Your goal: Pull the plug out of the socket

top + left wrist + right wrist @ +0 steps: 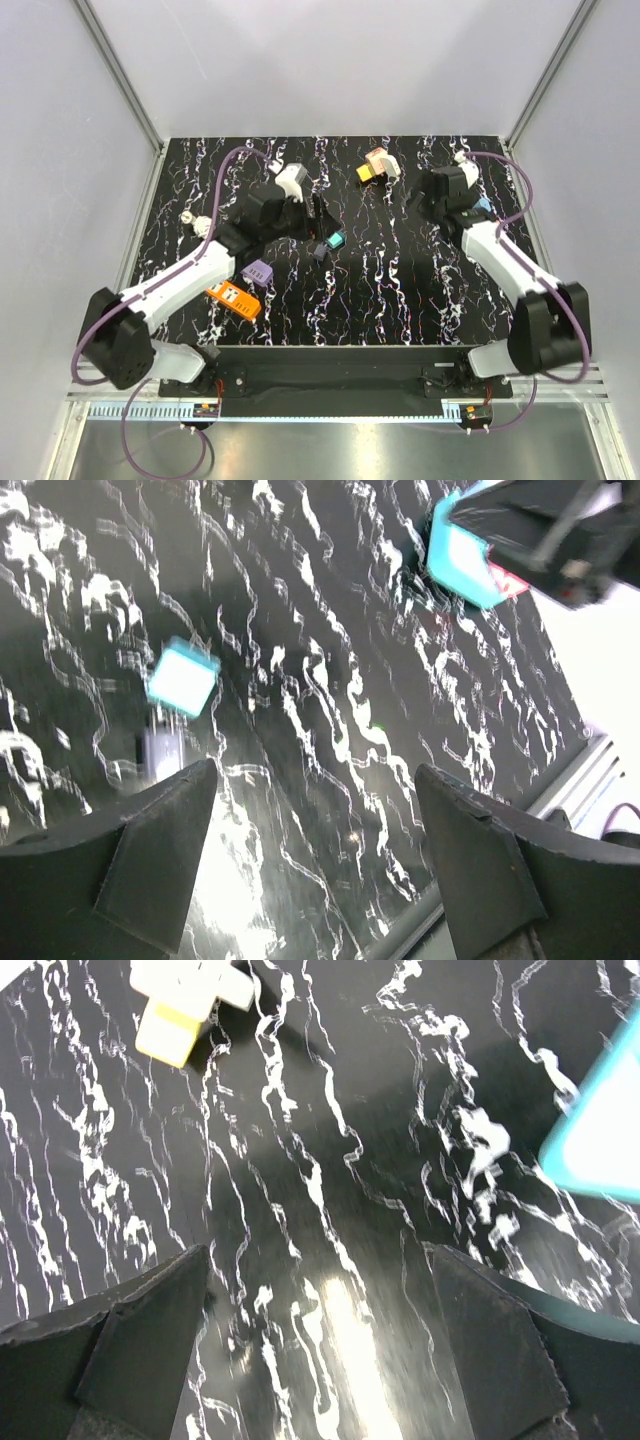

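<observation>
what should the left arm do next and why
Probably shift the left gripper over the teal plug and lower around it. Its jaws are open and empty, and the plug sits off to one side of them, next to a grey piece. The view is blurred, so whether they are joined is unclear.

A teal plug (182, 678) ahead of the left claw (315, 770) is blurred, while beyond the right claw (318, 1250) a teal block (600, 1130) and a white-yellow piece (185, 1005) run off the picture's edges.
</observation>
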